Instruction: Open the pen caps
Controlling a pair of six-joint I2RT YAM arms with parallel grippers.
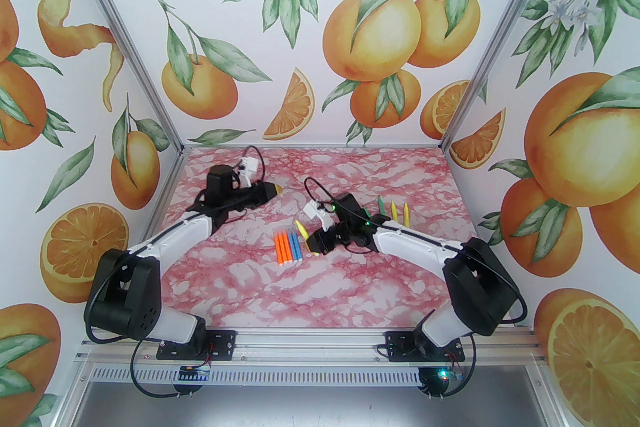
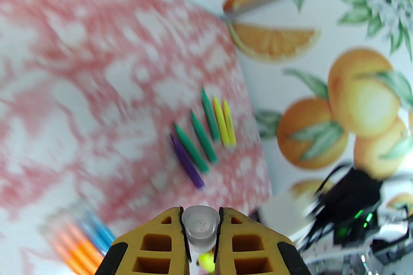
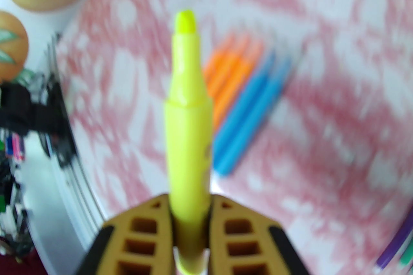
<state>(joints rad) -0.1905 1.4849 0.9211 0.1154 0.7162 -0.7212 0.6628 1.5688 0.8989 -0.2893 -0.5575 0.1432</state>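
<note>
- The desk is covered in a smooth sheet with pink-and-white marbling.
- The right gripper is clamped on the barrel of a yellow pen, which is gripped between ribbed, honeycombed yellow fingers with black outer edges.
- The pen is seen as a smooth plastic tube that narrows past a shoulder to a bare, blunt tip. It is pointed away from the gripper and held above the desk.
- The left gripper is closed on a clear piece, which is small, round, frosted and cup-like. A bit of yellow is seen just beneath it. Whether this piece is a cap cannot be told.
- In the top view the left gripper is seen over the left of the desk, a little apart from the right one.
- Uncapped pens are laid side by side on the far right of the desk. One is purple, three are green and two are yellow. All are slim, glossy and tapered to a point.
- Orange pens and blue pens are packed touching in a row near mid-desk, just beside the right gripper. White ends are seen on them in the top view. Their far ends are blurred.
</note>
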